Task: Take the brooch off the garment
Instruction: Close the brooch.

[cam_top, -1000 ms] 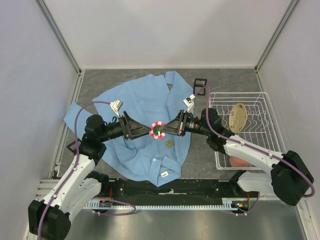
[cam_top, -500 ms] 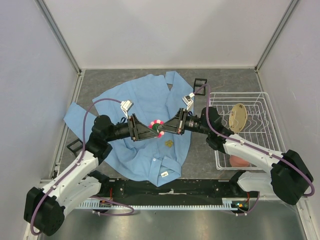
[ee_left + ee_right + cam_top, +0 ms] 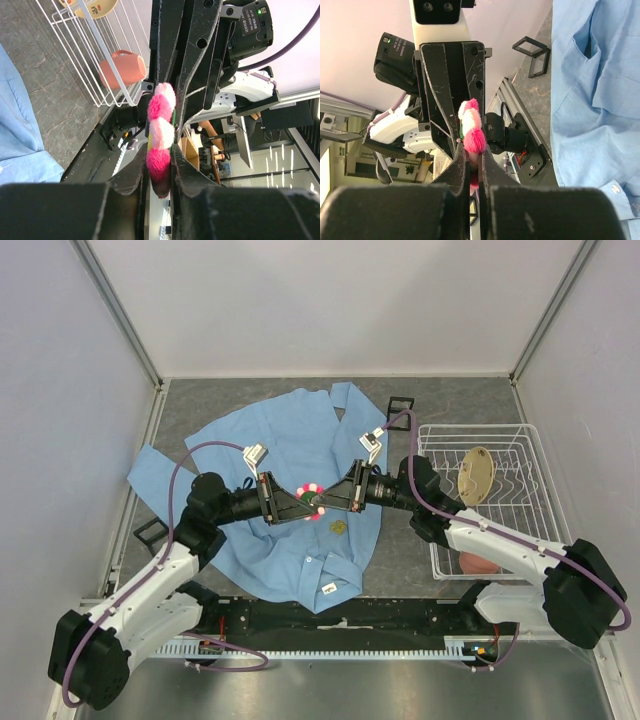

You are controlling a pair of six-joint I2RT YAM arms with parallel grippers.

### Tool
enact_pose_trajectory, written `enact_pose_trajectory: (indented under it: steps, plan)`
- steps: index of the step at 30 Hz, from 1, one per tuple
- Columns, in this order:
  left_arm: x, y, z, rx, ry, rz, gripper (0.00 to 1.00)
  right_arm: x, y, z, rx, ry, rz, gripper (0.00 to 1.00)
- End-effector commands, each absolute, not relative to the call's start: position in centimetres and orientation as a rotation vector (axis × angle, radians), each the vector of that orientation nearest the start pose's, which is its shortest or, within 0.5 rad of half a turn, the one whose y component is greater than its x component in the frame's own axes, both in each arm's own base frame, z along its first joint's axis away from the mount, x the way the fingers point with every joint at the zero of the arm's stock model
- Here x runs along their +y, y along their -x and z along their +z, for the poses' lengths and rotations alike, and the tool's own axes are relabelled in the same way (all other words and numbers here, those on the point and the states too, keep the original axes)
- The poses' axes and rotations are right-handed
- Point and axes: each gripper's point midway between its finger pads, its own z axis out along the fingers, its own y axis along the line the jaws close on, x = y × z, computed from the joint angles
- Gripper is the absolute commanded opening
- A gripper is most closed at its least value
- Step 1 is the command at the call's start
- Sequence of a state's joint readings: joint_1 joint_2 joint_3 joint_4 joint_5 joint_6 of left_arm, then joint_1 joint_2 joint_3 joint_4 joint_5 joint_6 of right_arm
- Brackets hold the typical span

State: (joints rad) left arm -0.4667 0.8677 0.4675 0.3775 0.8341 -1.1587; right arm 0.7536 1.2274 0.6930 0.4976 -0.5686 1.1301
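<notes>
Both jaws pinching brooch [image 3: 314, 499], garment [image 3: 290, 430] below

Pink brooch [image 3: 314, 500] over spread blue garment [image 3: 288, 436]

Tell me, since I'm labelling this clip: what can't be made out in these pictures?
- Top view: pink flower-shaped brooch, centre and pin covered by both arms' jaws.
- Wrist views: brooch edge-on; whether it is attached to the light blue button-up shirt is unclear.
- Top view: small dull gold emblem, too small to read.
- Top view: pink mug in white wire rack, partly behind right arm.
</notes>
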Motion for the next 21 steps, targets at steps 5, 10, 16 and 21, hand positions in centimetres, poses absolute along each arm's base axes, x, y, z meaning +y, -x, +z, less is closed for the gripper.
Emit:
enact_pose_trajectory:
  steps: [5, 10, 16, 21]
  plan:
    - [-25.5, -15.9, 25.9, 1.878, -0.244, -1.781, 0.09, 34.2, -17.5, 26.4, 1.959, 0.259, 1.77, 0.22]
    - [-25.5, -15.7, 25.4, 1.887, -0.265, -1.773, 0.09, 34.1, -16.6, 26.8, 1.925, 0.298, 1.827, 0.24]
    - [-25.4, -15.5, 25.3, 1.895, -0.275, -1.769, 0.08, 33.6, -16.4, 27.1, 1.892, 0.287, 1.843, 0.35]
    - [-25.5, -15.4, 25.4, 1.893, -0.279, -1.772, 0.08, 33.2, -16.5, 27.2, 1.883, 0.275, 1.848, 0.33]
